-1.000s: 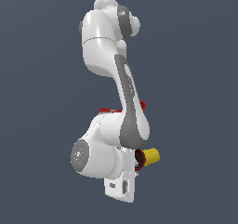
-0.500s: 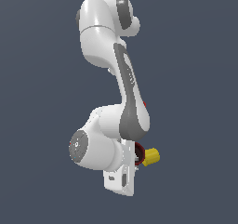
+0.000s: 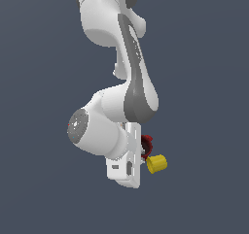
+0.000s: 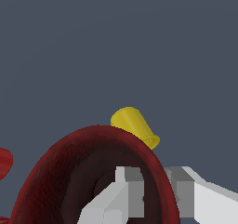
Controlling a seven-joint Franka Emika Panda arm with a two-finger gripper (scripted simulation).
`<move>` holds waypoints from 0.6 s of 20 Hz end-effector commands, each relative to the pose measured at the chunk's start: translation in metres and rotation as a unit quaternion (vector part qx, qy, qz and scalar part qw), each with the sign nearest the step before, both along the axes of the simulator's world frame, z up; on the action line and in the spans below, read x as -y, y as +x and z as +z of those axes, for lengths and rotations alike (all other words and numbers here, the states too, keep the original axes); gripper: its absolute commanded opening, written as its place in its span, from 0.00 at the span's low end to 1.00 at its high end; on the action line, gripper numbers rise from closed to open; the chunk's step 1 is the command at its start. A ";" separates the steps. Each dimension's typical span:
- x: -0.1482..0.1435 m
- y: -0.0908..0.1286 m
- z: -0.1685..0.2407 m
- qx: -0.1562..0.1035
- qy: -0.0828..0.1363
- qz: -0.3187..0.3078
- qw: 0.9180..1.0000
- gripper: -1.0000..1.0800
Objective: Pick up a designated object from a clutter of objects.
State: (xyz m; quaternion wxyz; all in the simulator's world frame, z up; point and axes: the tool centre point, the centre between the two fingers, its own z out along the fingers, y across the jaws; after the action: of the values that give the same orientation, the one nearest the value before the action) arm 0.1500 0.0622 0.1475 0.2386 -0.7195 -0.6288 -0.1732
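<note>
The dark red mug fills the lower wrist view, its dark inside facing the camera. My gripper is shut on its rim, with one finger inside the mug and the other outside the wall. In the exterior view only a sliver of the mug shows beside the white hand, held above the yellow cup. The yellow cup lies on its side beyond the mug. The mug's handle is hidden.
A bright red object peeks in at the wrist view's edge. The arm's white and grey links hide most of the clutter in the exterior view. The ground is plain dark grey.
The hand has risen relative to the yellow cup, and the dark red mug has gone up with it. The yellow cup has stayed in place.
</note>
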 end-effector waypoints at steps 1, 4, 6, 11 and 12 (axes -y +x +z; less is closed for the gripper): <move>0.001 -0.012 0.019 0.001 -0.001 0.000 1.000 0.00; 0.002 -0.026 0.040 0.001 -0.001 0.000 1.000 0.00; 0.003 -0.037 0.055 0.001 -0.001 -0.001 1.000 0.00; 0.005 -0.062 0.093 0.001 -0.001 -0.001 1.000 0.00; 0.005 -0.068 0.101 0.001 -0.001 -0.001 1.000 0.00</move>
State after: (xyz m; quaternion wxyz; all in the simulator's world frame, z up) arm 0.0901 0.0573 0.2350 0.2379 -0.7201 -0.6286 -0.1726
